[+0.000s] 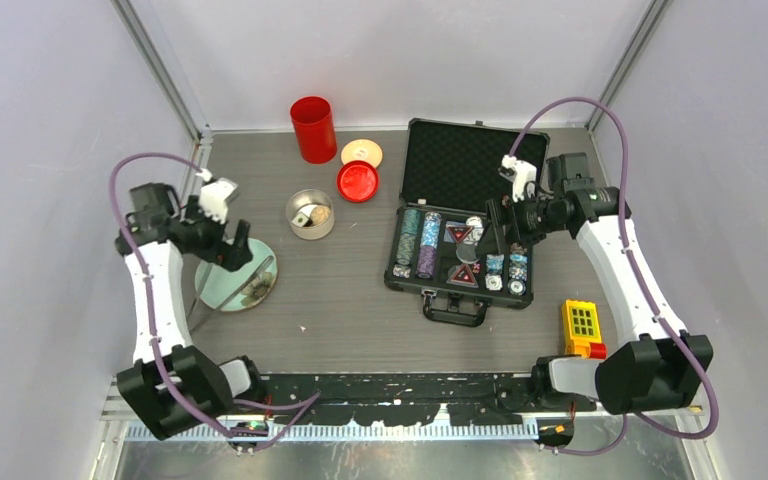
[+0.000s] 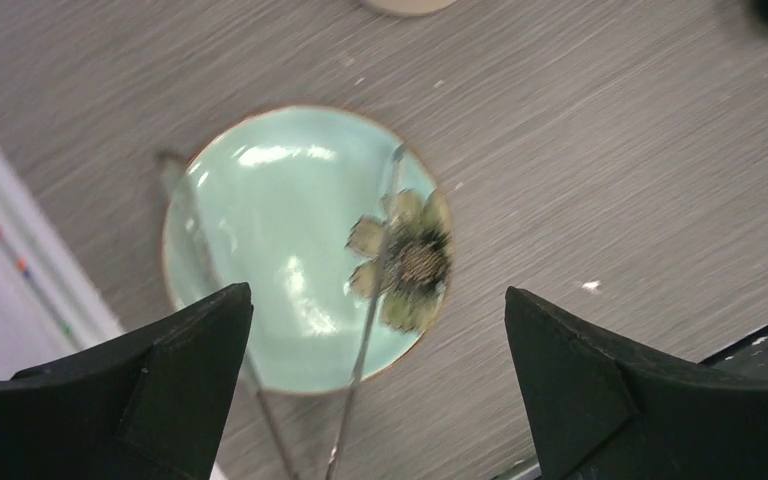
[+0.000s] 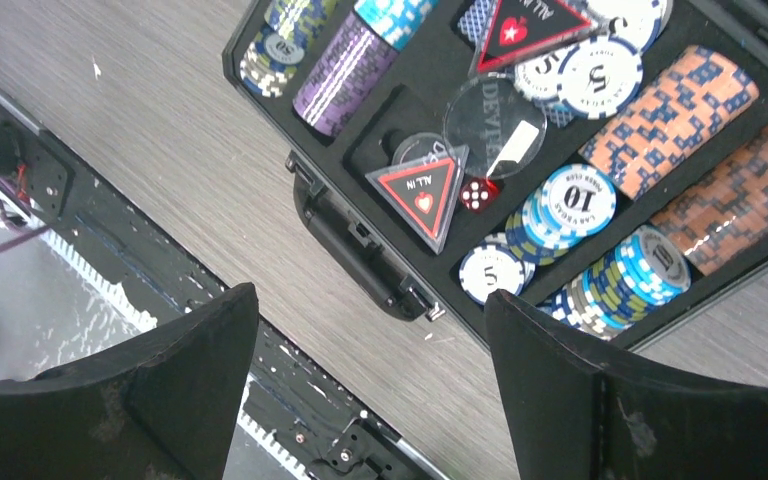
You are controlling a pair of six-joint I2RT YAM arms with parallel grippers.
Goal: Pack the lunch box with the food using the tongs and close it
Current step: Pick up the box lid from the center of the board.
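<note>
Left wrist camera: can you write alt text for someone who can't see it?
Two black fingers of the open left gripper frame a pale green plate, seen from above on a grey table. Thin silver tongs lie across the plate, over a dark flower-shaped pattern.

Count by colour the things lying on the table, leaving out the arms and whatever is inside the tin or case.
Red: 2, tall red cylindrical canister, flat round red lid
Silver: 2, round shiny steel tin, slim silver metal tongs
Pale green: 1, round pale green plate
Cream: 1, flat round cream lid
Black: 1, open black hard case
Yellow: 1, yellow rectangular gadget
Total: 8
</note>
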